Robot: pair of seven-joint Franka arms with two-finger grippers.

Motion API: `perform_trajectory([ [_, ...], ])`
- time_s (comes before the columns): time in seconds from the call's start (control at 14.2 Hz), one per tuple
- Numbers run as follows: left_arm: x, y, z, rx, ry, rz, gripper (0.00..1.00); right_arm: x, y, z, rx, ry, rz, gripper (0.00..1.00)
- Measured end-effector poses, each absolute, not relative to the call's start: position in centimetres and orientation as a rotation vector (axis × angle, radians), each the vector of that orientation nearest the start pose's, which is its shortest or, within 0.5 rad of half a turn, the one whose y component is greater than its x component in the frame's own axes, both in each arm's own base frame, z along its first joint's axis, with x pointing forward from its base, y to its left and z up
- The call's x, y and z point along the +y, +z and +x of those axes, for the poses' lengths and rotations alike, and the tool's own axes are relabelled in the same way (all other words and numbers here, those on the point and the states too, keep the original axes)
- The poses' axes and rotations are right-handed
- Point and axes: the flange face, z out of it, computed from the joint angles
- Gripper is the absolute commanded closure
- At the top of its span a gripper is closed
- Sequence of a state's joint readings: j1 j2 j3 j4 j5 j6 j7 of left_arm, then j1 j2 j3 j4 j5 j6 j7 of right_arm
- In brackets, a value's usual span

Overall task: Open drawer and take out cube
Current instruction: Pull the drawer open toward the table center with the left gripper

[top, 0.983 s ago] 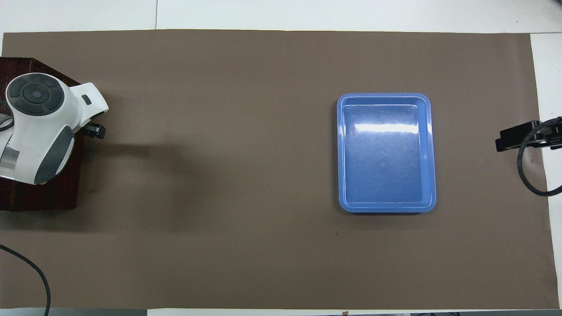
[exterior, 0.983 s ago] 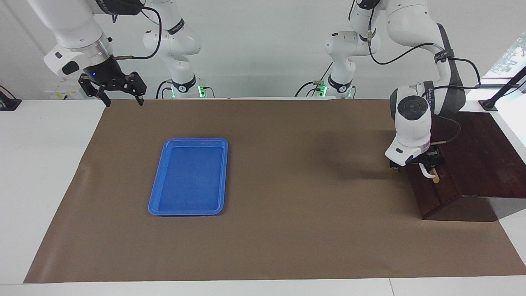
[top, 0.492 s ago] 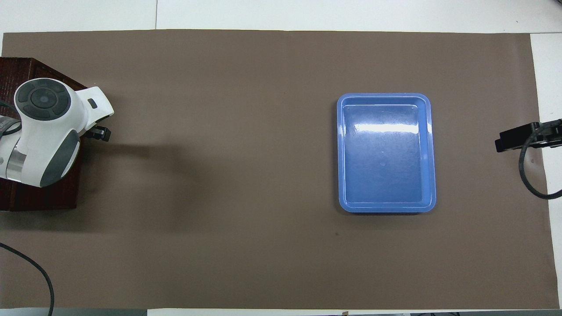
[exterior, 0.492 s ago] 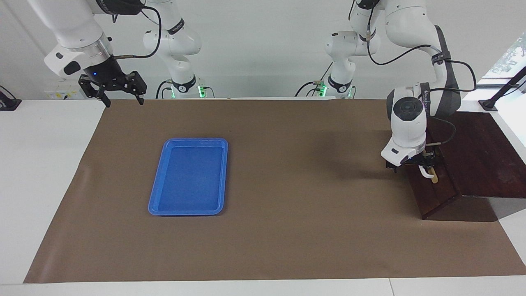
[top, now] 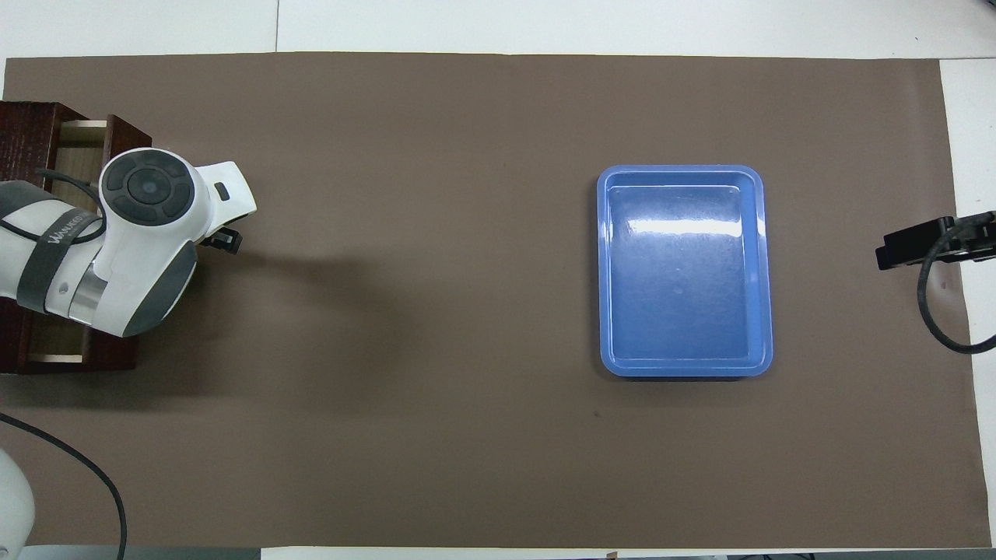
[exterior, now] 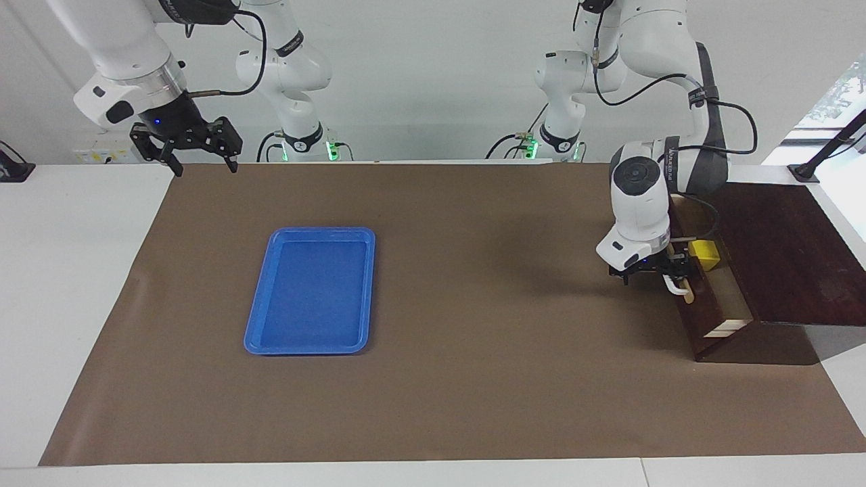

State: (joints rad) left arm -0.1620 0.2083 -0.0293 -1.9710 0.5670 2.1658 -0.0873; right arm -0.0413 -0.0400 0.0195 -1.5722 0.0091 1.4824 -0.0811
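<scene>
The drawer (exterior: 710, 297) has a dark brown front, a white bar handle (exterior: 676, 287) on a tan strip, and a pale light-wood inside, and the cube (exterior: 703, 254) lying in it is bright yellow. The tray (exterior: 260, 338) is plain glossy blue, and the mat (exterior: 473, 379) under it is flat brown on a white table (exterior: 67, 284). Both arms are white with grey joints; the left gripper (exterior: 666, 274) and the right gripper (exterior: 201, 161) are black.

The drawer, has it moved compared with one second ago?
Yes. The drawer has slid out of the dark box toward the blue tray, pulled by the left gripper, and now shows the yellow cube inside.
</scene>
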Motion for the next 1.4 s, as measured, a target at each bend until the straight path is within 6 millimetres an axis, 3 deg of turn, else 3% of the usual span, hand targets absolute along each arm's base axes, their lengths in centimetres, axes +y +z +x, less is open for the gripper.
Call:
perform_trajectory([
  [0.49,-14.2,37.0,58.0,0.638,-0.073,-2.643,0.00,-1.1,63.8,53.3,-0.091,0.077,-3.128,0.00],
  [0.91,-15.0,37.2,57.7,0.638,-0.056,-2.651,0.00,-1.4,63.6,53.3,-0.083,0.083,-3.128,0.00],
  [1.12,-15.5,39.4,58.1,0.646,-0.033,-2.641,0.00,-1.5,63.6,53.3,-0.082,0.084,-3.128,0.00],
  [1.4,-15.6,45.9,59.3,0.622,0.006,-2.688,0.00,-1.5,63.6,53.3,-0.081,0.086,-3.129,0.00],
])
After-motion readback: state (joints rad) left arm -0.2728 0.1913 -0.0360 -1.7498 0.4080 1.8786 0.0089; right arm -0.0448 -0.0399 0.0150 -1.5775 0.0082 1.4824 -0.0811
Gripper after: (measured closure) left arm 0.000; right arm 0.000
